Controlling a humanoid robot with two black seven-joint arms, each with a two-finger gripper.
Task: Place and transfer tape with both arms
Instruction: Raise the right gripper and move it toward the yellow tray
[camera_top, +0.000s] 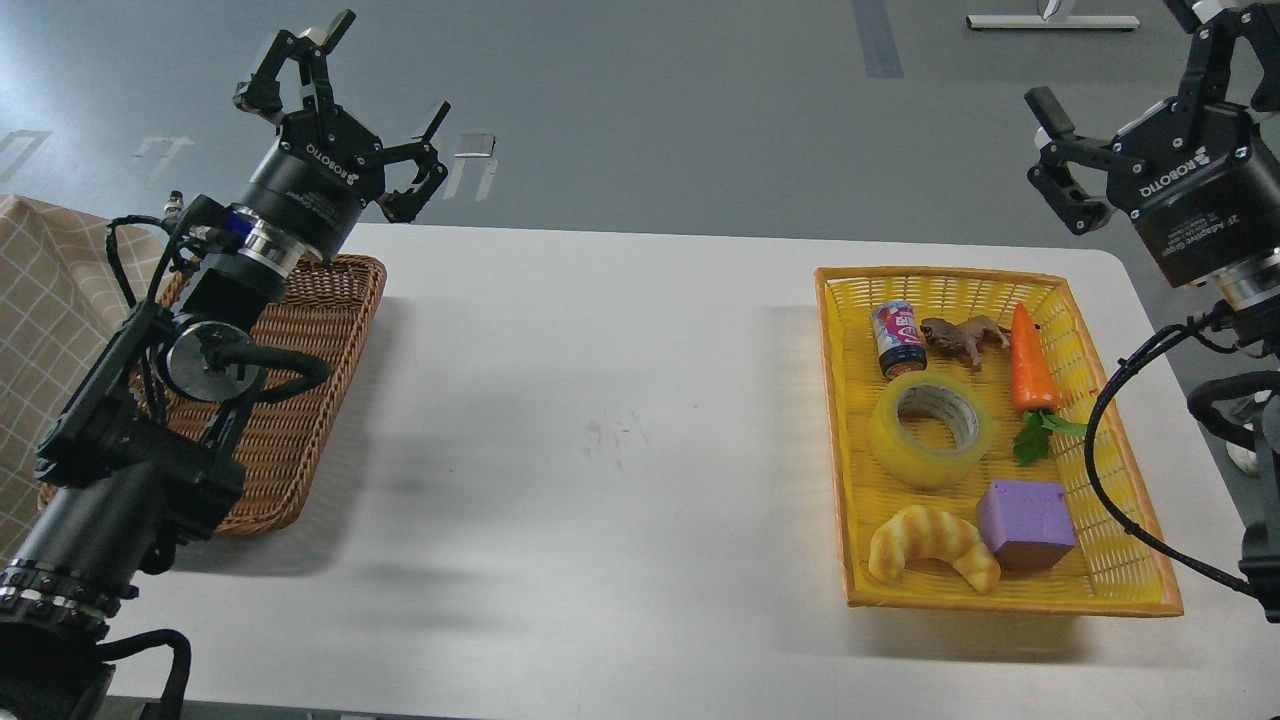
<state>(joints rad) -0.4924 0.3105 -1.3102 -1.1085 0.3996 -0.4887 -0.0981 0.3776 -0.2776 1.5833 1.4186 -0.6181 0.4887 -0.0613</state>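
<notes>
The tape (930, 429), a wide yellowish translucent roll with a grey-white core, lies flat in the middle of the yellow basket (1118, 592) on the right of the white table. My left gripper (362, 98) is open and empty, raised above the far end of the brown wicker basket (305, 400) on the left, far from the tape. My right gripper (1110, 60) is open and empty, held high past the table's far right corner, beyond the yellow basket. Its upper finger is partly cut by the view's top edge.
The yellow basket also holds a small can (899, 339), a brown animal toy (966, 339), a carrot toy (1030, 365), a purple block (1026, 524) and a croissant toy (933, 545). A checked cloth (45, 300) lies at the far left. My right arm's cable (1110, 480) hangs over the basket's right rim.
</notes>
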